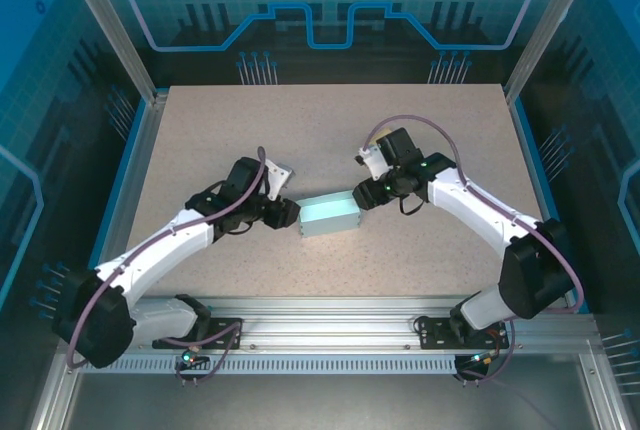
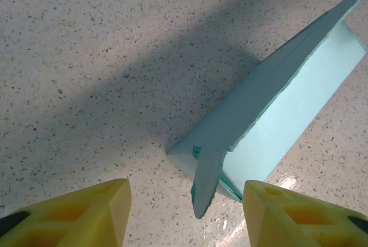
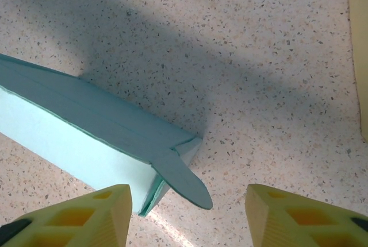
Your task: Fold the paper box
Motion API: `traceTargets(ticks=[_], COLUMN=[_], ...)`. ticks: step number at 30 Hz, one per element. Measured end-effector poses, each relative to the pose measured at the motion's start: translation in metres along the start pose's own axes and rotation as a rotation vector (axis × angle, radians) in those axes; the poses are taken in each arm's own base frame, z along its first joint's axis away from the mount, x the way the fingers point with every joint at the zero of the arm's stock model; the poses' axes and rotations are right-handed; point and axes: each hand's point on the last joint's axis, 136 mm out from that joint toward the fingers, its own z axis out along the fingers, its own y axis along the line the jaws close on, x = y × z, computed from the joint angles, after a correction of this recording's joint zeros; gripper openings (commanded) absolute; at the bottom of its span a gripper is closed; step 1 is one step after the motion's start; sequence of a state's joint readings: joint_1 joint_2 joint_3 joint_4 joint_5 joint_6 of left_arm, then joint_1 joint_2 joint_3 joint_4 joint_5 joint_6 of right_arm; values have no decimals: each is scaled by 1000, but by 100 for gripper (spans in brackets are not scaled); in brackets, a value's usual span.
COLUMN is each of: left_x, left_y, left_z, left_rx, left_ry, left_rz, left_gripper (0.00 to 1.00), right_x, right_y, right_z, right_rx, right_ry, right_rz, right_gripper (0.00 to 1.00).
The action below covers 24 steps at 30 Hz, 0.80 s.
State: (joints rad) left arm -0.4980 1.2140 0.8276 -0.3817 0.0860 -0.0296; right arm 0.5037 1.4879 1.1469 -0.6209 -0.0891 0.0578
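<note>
A light teal paper box [image 1: 329, 215] lies on its side in the middle of the speckled table, long and narrow, between my two grippers. My left gripper [image 1: 291, 212] is at its left end and my right gripper [image 1: 362, 195] at its right end. In the left wrist view the box [image 2: 270, 103] runs up to the right, and a loose end flap [image 2: 207, 181] pokes out between my open left gripper's [image 2: 187, 215] yellow fingers [image 2: 75, 215], touching neither. In the right wrist view the box [image 3: 75, 126] ends in a rounded tab [image 3: 183, 182] lying between my open right gripper's [image 3: 187, 217] fingers [image 3: 305, 217], clear of both.
The speckled table [image 1: 330, 125] stretches behind the box, bare but for a pale yellow object by my right gripper. Aluminium posts and blue panels wall in the sides and back. A metal rail [image 1: 330, 315] with both arm bases runs along the near edge.
</note>
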Motion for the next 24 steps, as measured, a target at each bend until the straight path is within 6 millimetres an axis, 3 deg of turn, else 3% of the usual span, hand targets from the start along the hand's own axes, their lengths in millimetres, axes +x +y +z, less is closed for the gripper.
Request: traceTargets(ticks=[11,16,24], left_x=[3,4,-1], left_y=[-3,-7,-9], left_z=[12,16,19], left_rx=[29,53,67], left_ry=[26,37,31], left_rz=[-56,-89,-165], left_gripper=[24,15,4], right_x=[-2,-2,-4], right_y=[5,7,13], right_z=[2,3,3], right_rx=[-31,-43,-34], right_ry=[-2,-2,-9], right_rz=[10,24,68], right_gripper=[28,9,1])
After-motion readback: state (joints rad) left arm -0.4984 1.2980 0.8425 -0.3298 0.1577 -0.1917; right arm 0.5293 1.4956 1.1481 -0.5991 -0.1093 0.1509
